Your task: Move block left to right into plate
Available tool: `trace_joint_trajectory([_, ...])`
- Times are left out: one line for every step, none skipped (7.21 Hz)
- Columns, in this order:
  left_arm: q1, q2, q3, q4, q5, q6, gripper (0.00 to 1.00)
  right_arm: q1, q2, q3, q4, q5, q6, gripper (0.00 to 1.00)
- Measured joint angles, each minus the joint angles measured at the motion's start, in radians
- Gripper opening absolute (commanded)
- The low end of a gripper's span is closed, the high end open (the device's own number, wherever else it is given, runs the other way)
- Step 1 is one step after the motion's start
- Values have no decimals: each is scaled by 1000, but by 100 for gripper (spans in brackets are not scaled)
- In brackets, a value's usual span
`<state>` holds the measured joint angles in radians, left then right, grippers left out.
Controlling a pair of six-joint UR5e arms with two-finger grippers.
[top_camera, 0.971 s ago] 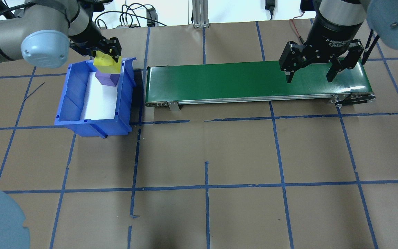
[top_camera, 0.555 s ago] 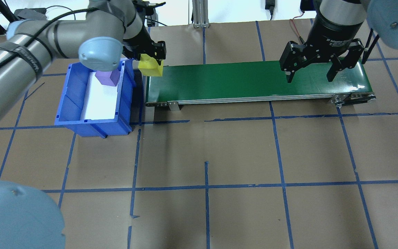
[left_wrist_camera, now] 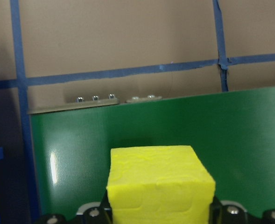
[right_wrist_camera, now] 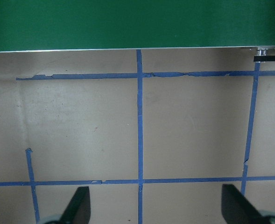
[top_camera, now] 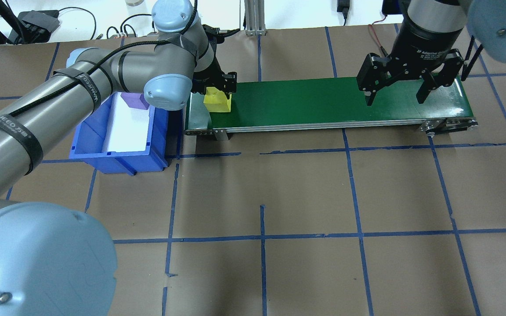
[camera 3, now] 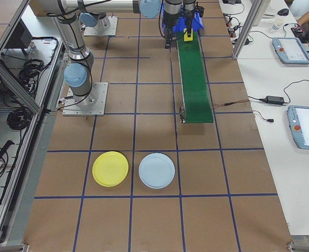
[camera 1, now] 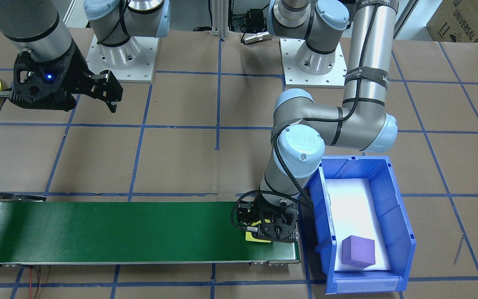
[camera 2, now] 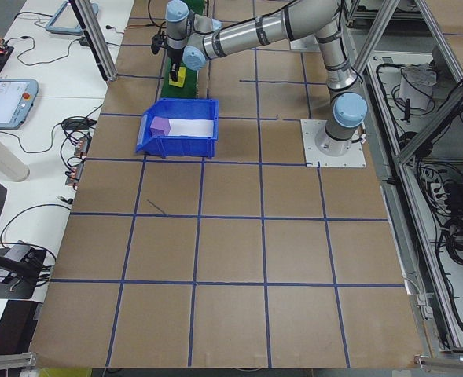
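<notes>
Showing only in the right and front views: yellow plate [camera 3: 110, 168]

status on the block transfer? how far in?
Early. Done: yellow block is out of the blue bin. In hand: left pincer holds it at the belt's bin end. Left: release, ride to the open right pincer, then into the yellow plate. Purple block sits in the bin.

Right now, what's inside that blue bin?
The blue bin holds a purple cube on a white liner. What lies beneath the liner is hidden.
</notes>
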<state>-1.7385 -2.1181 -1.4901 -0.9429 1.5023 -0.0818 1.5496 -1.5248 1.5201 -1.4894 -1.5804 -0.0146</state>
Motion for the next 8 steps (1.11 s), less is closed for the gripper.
trace_joint_trajectory([0, 0, -2, 0, 0, -3, 100, -7, 0, 1, 1, 1, -4, 100])
trace_joint_trajectory([-1, 5, -2, -1, -1, -4, 100, -11, 0, 3, 1, 1, -6, 100])
trace_joint_trajectory([-1, 24, -2, -2, -15, -6, 100, -13, 0, 5, 1, 2, -7, 100])
trace_joint_trajectory([-2, 56, -1, -3, -44, -7, 100, -13, 0, 6, 1, 2, -7, 100])
trace_joint_trajectory([5, 92, 2, -3, -63, -7, 100, -14, 0, 6, 1, 1, -7, 100])
trace_joint_trajectory([31, 118, 2, -3, -69, -3, 100, -14, 2, 7, 0, 2, -12, 100])
trace_joint_trajectory([86, 130, -2, -4, -71, 29, 100, -15, 6, 9, -20, 6, -56, 100])
trace_joint_trajectory([146, 131, 0, -9, -71, 79, 100, -16, 19, 9, -60, 11, -117, 100])
